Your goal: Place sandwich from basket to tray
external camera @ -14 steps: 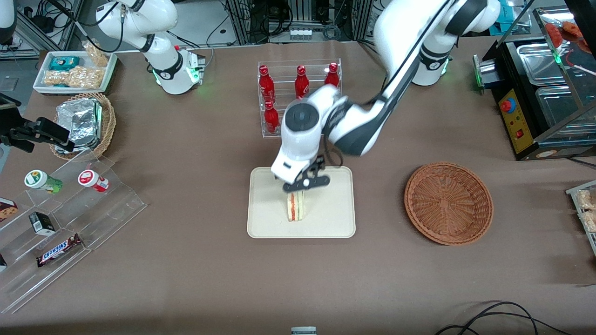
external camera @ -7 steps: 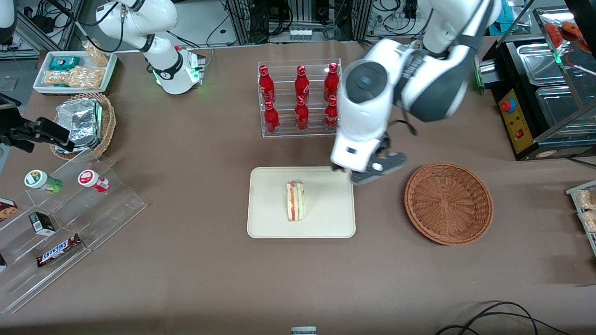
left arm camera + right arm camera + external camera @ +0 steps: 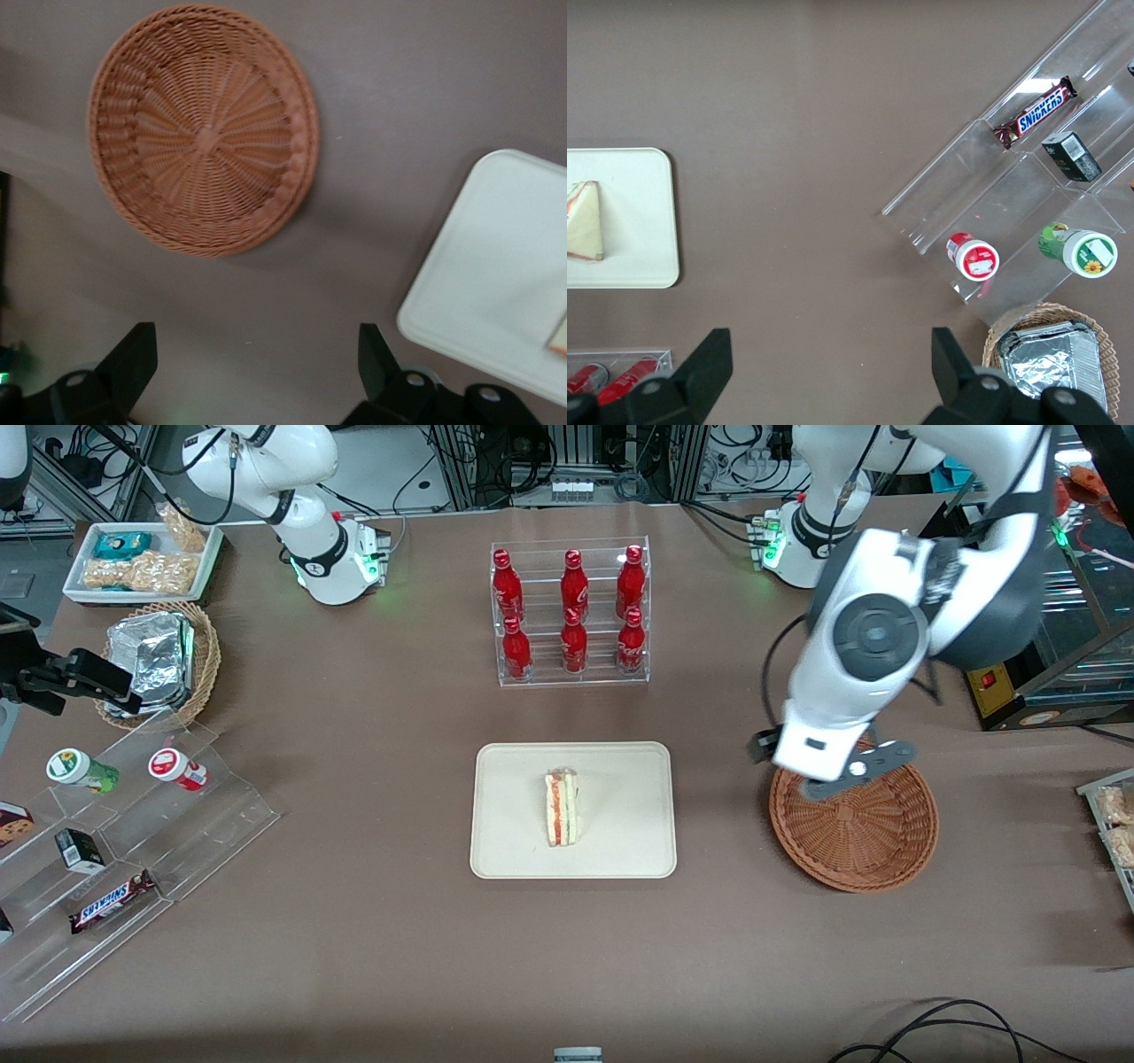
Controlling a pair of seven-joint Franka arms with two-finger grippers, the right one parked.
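The sandwich (image 3: 562, 808) stands on its edge in the middle of the cream tray (image 3: 620, 841), its red and green filling facing up; nothing touches it. The reddish-brown basket (image 3: 864, 841) lies beside the tray toward the working arm's end and holds nothing. My gripper (image 3: 850, 778) hangs above the basket's rim on the side farther from the front camera, well clear of the tray. In the left wrist view the gripper (image 3: 255, 341) is open with only bare tablecloth between its fingers, and the basket (image 3: 204, 133), the tray (image 3: 496, 283) and a corner of the sandwich (image 3: 560, 336) show.
A clear rack of red bottles (image 3: 571, 615) stands farther from the front camera than the tray. Toward the parked arm's end are a stepped acrylic stand with snacks (image 3: 133, 815), a tan basket of foil packets (image 3: 159, 660) and a white snack dish (image 3: 142, 558). A black appliance (image 3: 1019, 629) stands near the basket.
The gripper let go of the sandwich on the tray, rose and swung sideways to a spot above the basket. The sandwich has stayed where it stood.
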